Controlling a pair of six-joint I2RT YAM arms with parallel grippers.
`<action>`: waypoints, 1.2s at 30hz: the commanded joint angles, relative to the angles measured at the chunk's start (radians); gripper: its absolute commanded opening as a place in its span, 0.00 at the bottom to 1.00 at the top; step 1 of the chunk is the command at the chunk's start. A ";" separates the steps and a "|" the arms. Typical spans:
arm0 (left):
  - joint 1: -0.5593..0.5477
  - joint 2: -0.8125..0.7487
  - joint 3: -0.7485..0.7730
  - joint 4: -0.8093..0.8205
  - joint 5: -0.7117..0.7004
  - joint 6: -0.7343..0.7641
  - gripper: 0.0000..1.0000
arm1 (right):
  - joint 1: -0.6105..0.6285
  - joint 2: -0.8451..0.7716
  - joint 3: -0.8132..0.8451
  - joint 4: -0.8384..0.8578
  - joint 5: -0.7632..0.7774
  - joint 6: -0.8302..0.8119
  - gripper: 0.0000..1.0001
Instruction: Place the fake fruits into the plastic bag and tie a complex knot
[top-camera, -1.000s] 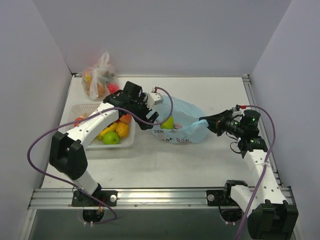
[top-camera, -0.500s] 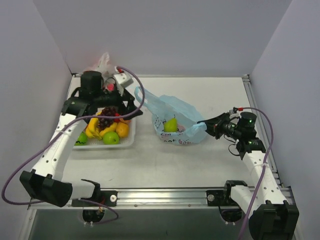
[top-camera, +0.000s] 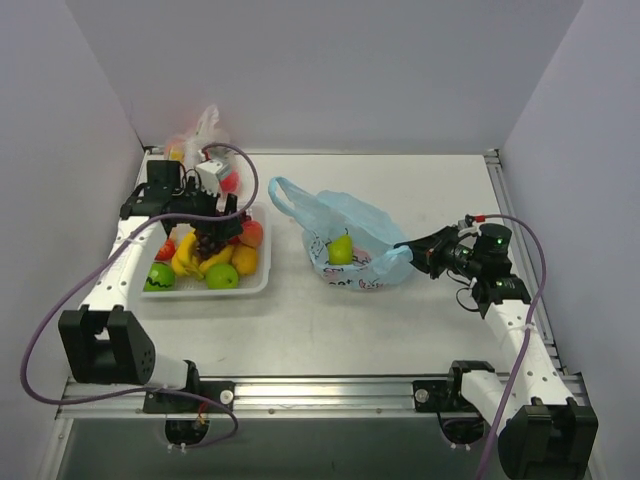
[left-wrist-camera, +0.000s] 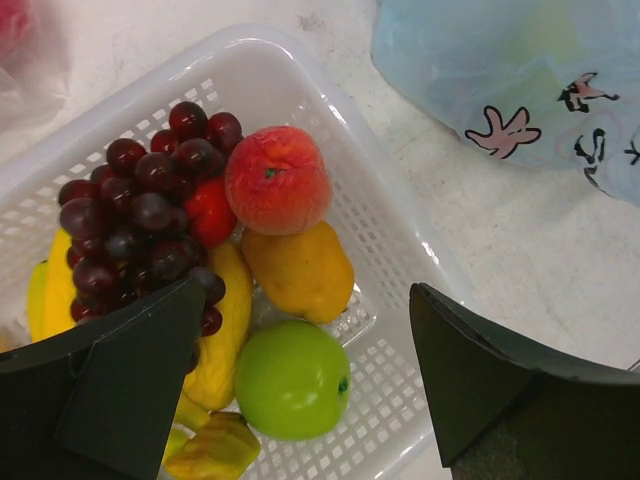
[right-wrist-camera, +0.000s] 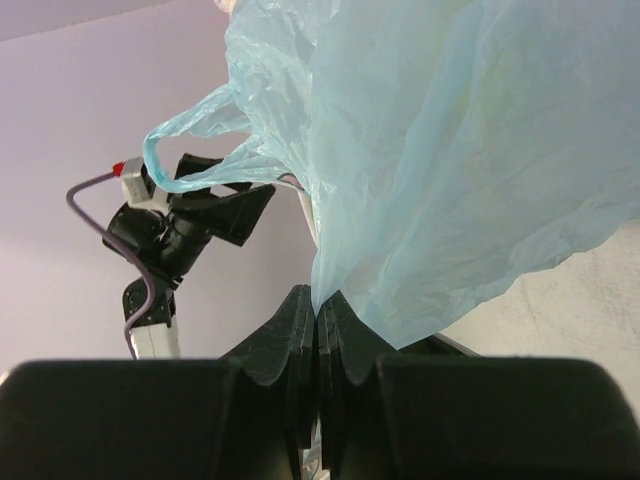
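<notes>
Bundle: clear-wrapped bundle (top-camera: 198, 152) of orange and red fruits, on the counter (top-camera: 400, 320) behind the left jaws, in the back corner.
Basket: white mesh basket (left-wrist-camera: 330, 100) directly under the left jaws, its right rim close to the bag.
Left jaws: spread wide and holding nothing, poised above the basket. In the wrist view one black finger (left-wrist-camera: 110, 400) sits at lower left and the other at lower right.
Grapes: dark purple grapes (left-wrist-camera: 140, 220) next to the lower-left finger, partly hidden by it.
Banana: yellow banana (left-wrist-camera: 225, 330) under the edge of the grapes, beside that same finger.
Green apple: green apple (left-wrist-camera: 292, 380) in the gap between the two fingers, touching the banana.
Orange piece: orange piece (left-wrist-camera: 298, 270) just beyond the apple, in line with the gap.
Red piece: round red piece (left-wrist-camera: 277, 180) farther out, touching the grapes and the orange piece.
Plastic bag: light-blue plastic bag (top-camera: 370, 225) with cartoon prints, lying on the counter between the two pairs of jaws. One loop handle (top-camera: 285, 195) lies loose on the side toward the left jaws.
Pear: yellow-green pear (top-camera: 340, 250) seen through the bag, nearer the right jaws than the left.
Right jaws: closed, pinching a fold at the bag's right edge. The wrist view shows the plastic caught between the pressed fingertips (right-wrist-camera: 300, 335).
</notes>
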 joint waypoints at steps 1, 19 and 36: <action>-0.078 0.052 0.005 0.072 -0.183 -0.133 0.95 | 0.005 0.002 0.016 -0.001 0.000 -0.029 0.00; -0.127 0.142 -0.199 0.389 -0.367 -0.825 0.97 | -0.004 0.025 0.052 -0.010 0.001 -0.064 0.00; -0.138 0.225 -0.219 0.563 -0.320 -0.893 0.84 | -0.005 0.058 0.072 -0.016 -0.002 -0.073 0.00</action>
